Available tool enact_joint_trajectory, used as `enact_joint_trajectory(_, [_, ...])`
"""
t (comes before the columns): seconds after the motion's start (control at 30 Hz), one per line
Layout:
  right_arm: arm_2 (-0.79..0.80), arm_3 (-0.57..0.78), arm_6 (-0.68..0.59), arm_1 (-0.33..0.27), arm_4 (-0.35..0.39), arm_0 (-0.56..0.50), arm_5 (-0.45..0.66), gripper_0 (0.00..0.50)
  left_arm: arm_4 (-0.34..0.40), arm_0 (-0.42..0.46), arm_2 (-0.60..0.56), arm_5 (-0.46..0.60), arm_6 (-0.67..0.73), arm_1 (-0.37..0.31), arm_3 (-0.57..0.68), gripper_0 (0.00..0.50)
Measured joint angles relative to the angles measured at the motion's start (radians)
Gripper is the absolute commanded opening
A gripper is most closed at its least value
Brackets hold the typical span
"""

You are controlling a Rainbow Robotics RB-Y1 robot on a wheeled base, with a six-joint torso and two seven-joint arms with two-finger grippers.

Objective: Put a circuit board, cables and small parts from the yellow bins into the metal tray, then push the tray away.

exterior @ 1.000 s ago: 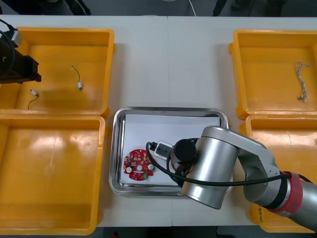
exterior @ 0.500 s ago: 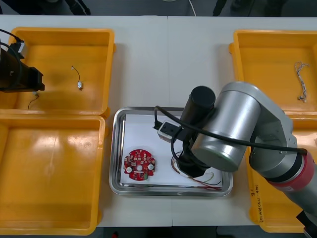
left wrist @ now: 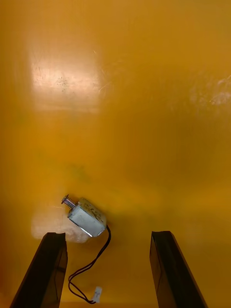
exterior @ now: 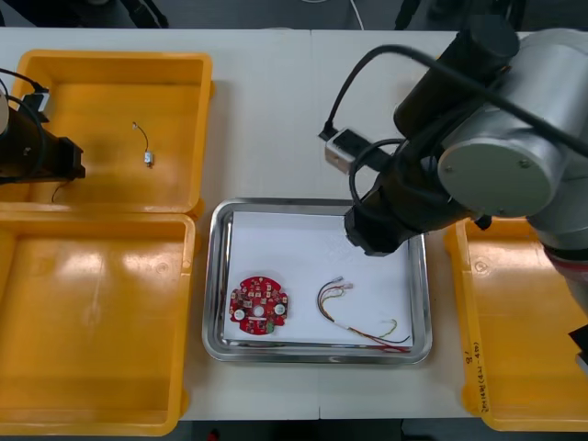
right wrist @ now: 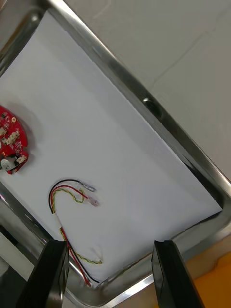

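1. Dead centre on the light table point(exterior: 276, 119), the metal tray point(exterior: 213, 276) shows a shiny rounded rim and a flat white inside.
2. On that white, towards the tray's left, lies the round red circuit board point(exterior: 258, 306), its face studded with small pieces. Right of it and well apart, the thin red and yellow cable point(exterior: 354, 322) curls like a hook, its tail running along the near rim.
3. Up above the tray's far right corner hangs the right gripper point(right wrist: 109, 250). Its black fingers point(right wrist: 163, 269) are spread wide with nothing between them, and the cable lies below, just beyond one finger.
4. Over to the far left yellow bin point(exterior: 119, 60), smooth glossy plastic: a small metal part point(exterior: 147, 158) with a thin wire sits near its middle. The left gripper point(left wrist: 108, 240) hovers over the bin's left side, spread wide and empty. Just ahead of it on the bin floor lies a second part point(left wrist: 86, 217), boxy, with a short shaft and a black wire.
5. Now the change! A second ago the right arm was low over the tray's right half; it has lifted and swung far and right, uncovering the cable. The board hasn't budged. The left gripper has slid over the part that showed beside it before.
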State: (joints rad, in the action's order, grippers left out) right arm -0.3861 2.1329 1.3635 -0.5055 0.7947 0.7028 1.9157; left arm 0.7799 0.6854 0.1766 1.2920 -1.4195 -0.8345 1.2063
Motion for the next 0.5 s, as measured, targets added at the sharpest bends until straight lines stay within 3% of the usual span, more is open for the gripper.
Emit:
enact_joint_trajectory(0.23, [0.095, -0.01, -0.057, -0.05, 0.034, 0.055, 0.0, 0.5, -0.008, -0.001, 0.0, -0.017, 0.0, 0.004, -0.001, 0.5])
enact_joint_trajectory(0.5, [0.277, -0.121, -0.057, -0.114, 0.129, 0.09, 0.0, 0.5, -0.009, -0.002, 0.033, -0.082, 0.0, 0.008, -0.032, 0.5])
